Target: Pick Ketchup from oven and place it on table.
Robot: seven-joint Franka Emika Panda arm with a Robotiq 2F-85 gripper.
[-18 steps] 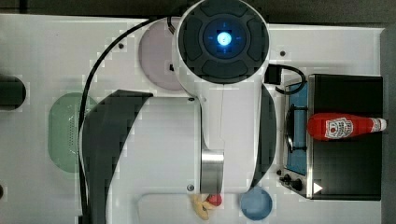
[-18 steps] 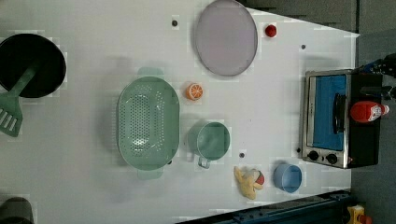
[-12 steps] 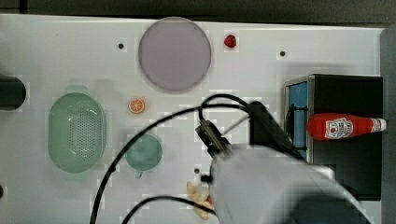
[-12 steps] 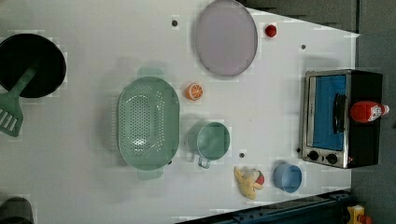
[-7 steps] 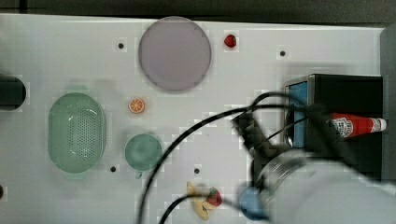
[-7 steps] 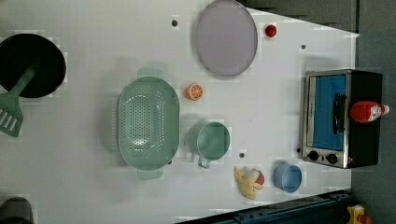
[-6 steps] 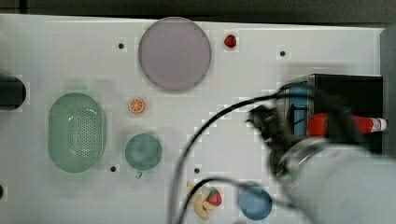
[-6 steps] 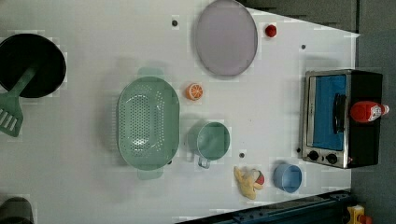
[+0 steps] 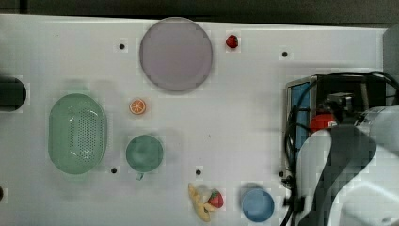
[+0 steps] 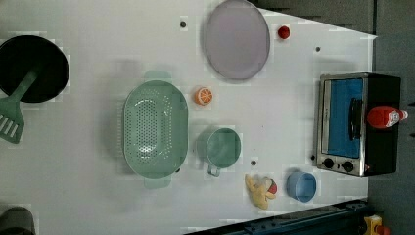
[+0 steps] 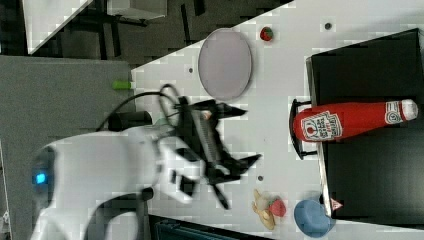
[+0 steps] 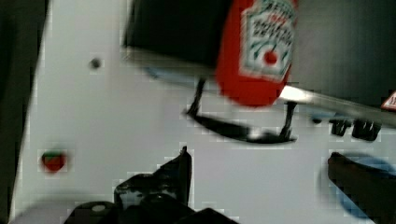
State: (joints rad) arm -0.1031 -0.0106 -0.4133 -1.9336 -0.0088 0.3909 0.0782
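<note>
The red ketchup bottle (image 10: 386, 117) lies on its side on top of the black oven (image 10: 342, 122), its cap pointing away from the glass door. In the wrist view the bottle's (image 12: 259, 46) base hangs over the oven's (image 12: 177, 28) front edge above the door handle. My gripper (image 12: 268, 170) is open and empty, with dark fingers (image 12: 180, 168) spread in front of the oven door, apart from the bottle. In the right view the gripper (image 11: 246, 135) hovers over the white table (image 11: 280, 75). In the top view my arm covers most of the ketchup (image 9: 321, 121).
On the table (image 9: 235, 117) sit a lilac plate (image 9: 175, 54), a small strawberry (image 9: 231, 41), an orange slice (image 9: 137, 106), a green colander (image 9: 77, 133), a green cup (image 9: 144, 153), a blue bowl (image 9: 257, 205) and a banana toy (image 9: 202, 201). A black pan (image 10: 32, 68) holds a spatula.
My arm has swung from the middle of the table toward the top view's right and now hangs over the oven, covering much of the bottle. The ketchup has not moved.
</note>
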